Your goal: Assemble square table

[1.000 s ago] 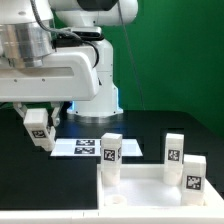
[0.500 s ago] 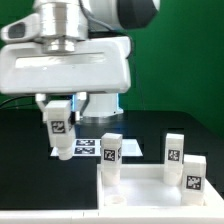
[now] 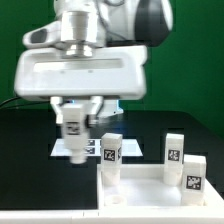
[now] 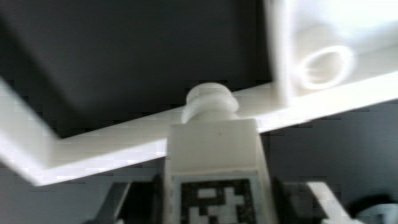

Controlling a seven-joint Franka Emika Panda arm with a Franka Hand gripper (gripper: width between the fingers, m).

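Observation:
My gripper (image 3: 73,128) hangs above the table at the exterior view's middle left, shut on a white tagged leg (image 3: 73,131) that points down. In the wrist view that leg (image 4: 215,165) runs out from between the jaws, its screw tip (image 4: 210,97) over the white bar beside the tabletop, near a round corner hole (image 4: 322,66). The white square tabletop (image 3: 150,185) lies underside up at the front right. Three legs stand upright on it: one (image 3: 111,151) at its back-left corner, one (image 3: 175,148) at the back right, one (image 3: 194,173) at the front right.
The marker board (image 3: 88,148) lies flat on the black table behind the held leg. The white robot base (image 3: 100,105) rises at the back in front of a green wall.
The arm has swung toward the exterior view's right, carrying the held leg from the far left to just left of the tabletop. The leg still hangs at a tilt.

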